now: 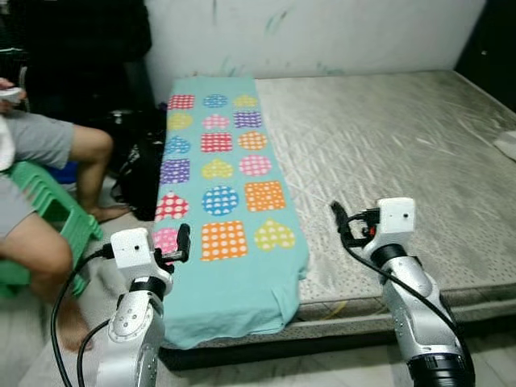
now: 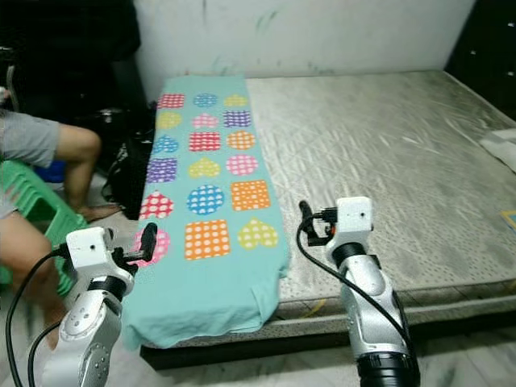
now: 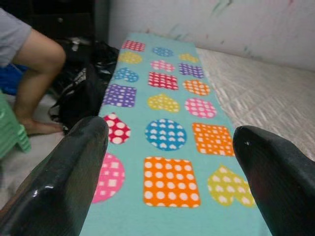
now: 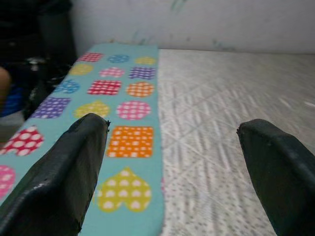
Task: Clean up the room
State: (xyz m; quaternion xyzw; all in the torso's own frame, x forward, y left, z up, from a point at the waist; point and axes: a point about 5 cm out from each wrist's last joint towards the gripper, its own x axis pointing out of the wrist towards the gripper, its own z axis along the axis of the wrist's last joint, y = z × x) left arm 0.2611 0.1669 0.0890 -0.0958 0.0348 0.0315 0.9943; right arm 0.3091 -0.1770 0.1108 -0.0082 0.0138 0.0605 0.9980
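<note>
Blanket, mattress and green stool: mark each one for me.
blanket [image 1: 230, 266]: left eye view, on the plain teal cloth near its front edge.
mattress [image 1: 387, 137]: left eye view, on its bare quilted top.
green stool [image 1: 48, 211]: left eye view, on its seat edge beside the person's leg.

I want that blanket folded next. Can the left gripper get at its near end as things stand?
Probably yes. The left gripper is open and hangs well above the blanket's near left edge on the mattress, nothing between them. The person sits off to the side.
</note>
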